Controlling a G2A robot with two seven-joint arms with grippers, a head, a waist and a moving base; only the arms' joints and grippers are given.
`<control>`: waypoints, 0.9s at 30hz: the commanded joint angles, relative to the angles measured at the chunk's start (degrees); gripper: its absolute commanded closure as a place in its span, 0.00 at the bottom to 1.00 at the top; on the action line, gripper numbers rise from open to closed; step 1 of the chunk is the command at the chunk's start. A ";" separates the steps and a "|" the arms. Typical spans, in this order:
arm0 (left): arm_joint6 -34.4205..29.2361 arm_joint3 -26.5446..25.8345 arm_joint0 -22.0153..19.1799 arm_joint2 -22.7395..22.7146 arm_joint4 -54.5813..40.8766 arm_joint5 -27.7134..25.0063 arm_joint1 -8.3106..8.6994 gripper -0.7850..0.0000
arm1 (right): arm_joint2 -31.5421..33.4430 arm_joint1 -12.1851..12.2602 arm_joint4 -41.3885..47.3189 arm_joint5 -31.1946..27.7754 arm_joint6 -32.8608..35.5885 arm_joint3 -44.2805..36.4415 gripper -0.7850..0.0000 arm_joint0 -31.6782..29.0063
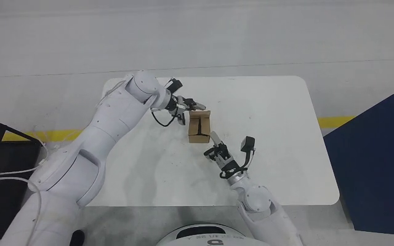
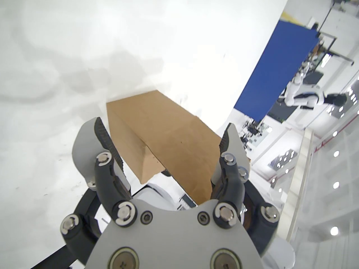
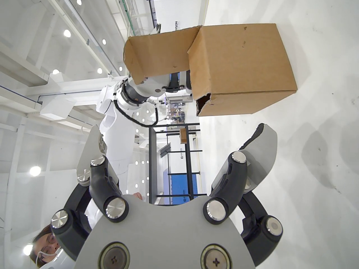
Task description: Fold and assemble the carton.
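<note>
A small brown carton (image 1: 199, 126) stands near the middle of the white table (image 1: 277, 123), with one top flap up. My left gripper (image 1: 191, 106) is at the carton's far side, open, and a raised flap (image 2: 179, 141) lies between its spread fingers (image 2: 102, 135). My right gripper (image 1: 215, 141) is just short of the carton's near side, open and holding nothing. In the right wrist view the carton (image 3: 241, 65) shows a torn corner (image 3: 203, 102) and one flap (image 3: 160, 54) standing out, and my right gripper (image 3: 179, 138) sits apart from it.
A blue panel (image 1: 369, 166) stands off the table's right edge. The table has bare room to the right of the carton and towards its front edge (image 1: 184, 200).
</note>
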 commanded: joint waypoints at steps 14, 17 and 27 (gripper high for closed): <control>-9.45 3.39 0.05 3.60 2.79 -0.12 -2.68 0.00 | 2.08 0.65 1.09 -1.08 -0.85 -3.71 0.00 -0.97; -9.71 3.85 0.13 4.01 3.20 -0.01 -3.19 0.00 | 2.76 0.76 1.18 -1.50 -1.95 -5.13 0.00 -1.54; -10.06 5.47 0.32 4.19 3.71 -0.60 -4.32 0.00 | 4.42 0.88 -1.43 -0.74 -7.19 -7.12 0.00 -2.43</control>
